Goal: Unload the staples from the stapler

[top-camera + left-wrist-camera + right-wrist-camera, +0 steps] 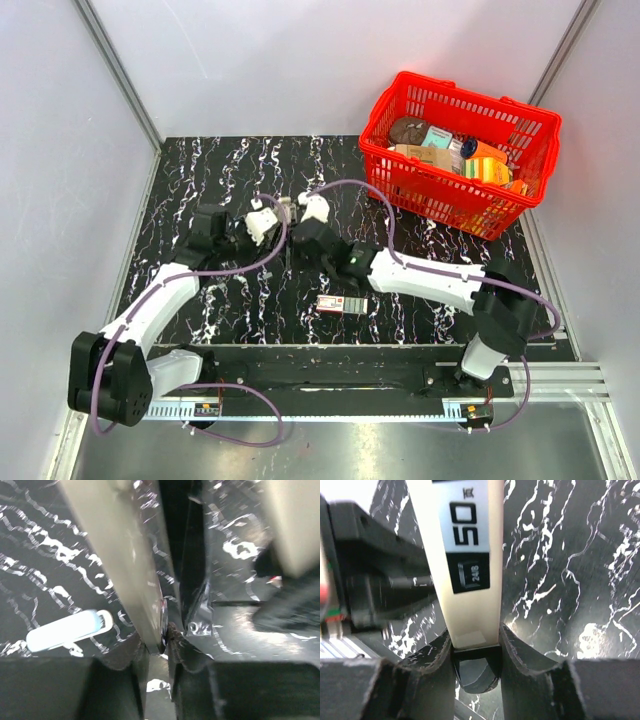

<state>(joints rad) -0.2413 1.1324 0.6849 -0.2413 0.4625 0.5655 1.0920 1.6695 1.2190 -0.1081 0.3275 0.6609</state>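
At mid-table both hands meet on the cream stapler (470,600) over the black marbled table (200,170): right hand (476,639) clamped around its labelled body, left hand (161,640) pinched nearly together on a thin edge

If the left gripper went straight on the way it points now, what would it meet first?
Past the stapler it holds, probably the right gripper, facing it close by; depth is unclear.
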